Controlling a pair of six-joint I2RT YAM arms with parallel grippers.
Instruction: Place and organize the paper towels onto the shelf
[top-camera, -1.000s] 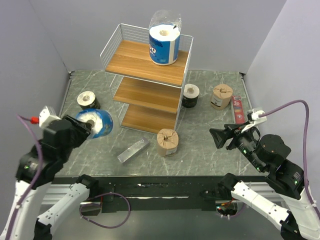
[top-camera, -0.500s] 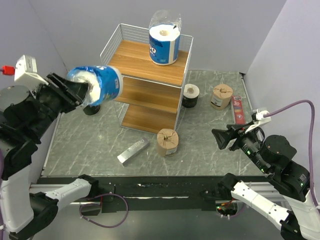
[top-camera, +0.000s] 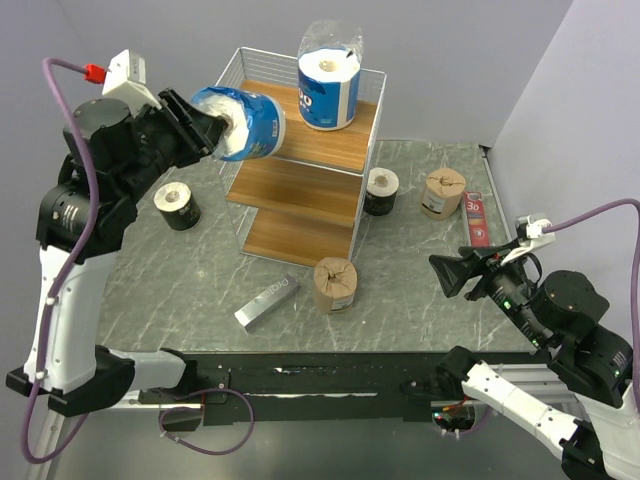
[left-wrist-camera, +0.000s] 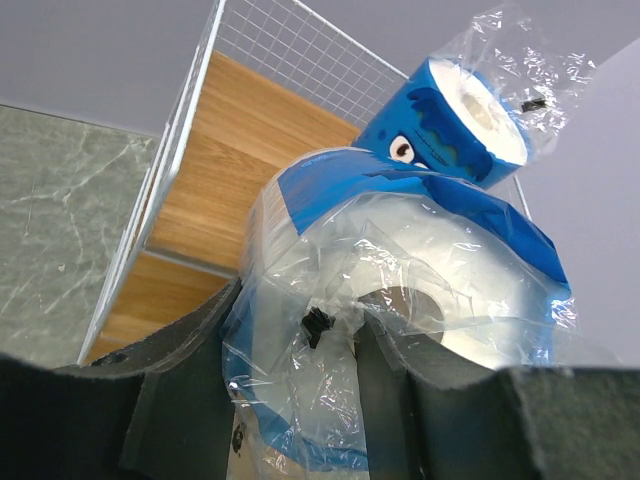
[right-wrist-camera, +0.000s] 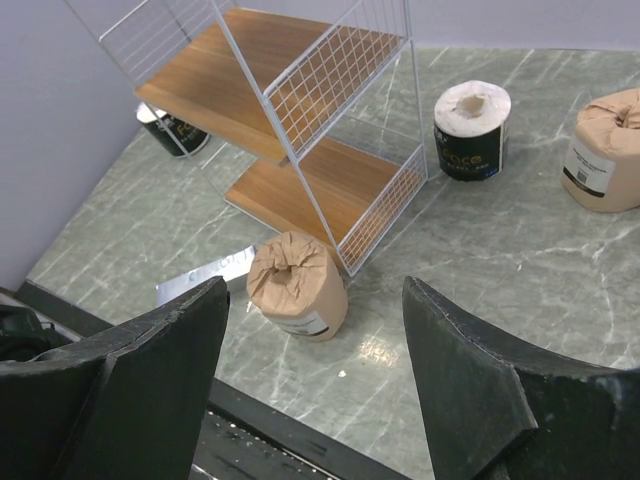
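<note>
The left gripper (top-camera: 208, 125) is clamped on a blue roll (top-camera: 245, 122), which is held on its side. A second ago this roll was held low, at 9 o'clock of the table (top-camera: 400, 300). Now it is lifted up to the 9 o'clock edge of the top board of the shelf (top-camera: 300, 190), so it is judged nearly ready to be set down (it is not let go yet). The right gripper (top-camera: 441, 277) is spread wide open, nothing is held in it, and it is hardly moved.

Six rolls are counted:
- Two blue: the held one, and the second blue roll (top-camera: 328, 85), stood at 1 o'clock on the top board.
- Two black: a black roll (top-camera: 177, 205) at 9 o'clock of the shelf, and the other black roll (top-camera: 381, 190) at 3 o'clock.
- Two brown: a brown roll (top-camera: 335, 285) at 6 o'clock, and the other brown roll (top-camera: 443, 192) at 3 o'clock.

One silver bar (top-camera: 267, 300) and one red box (top-camera: 475, 218) are seen too.
</note>
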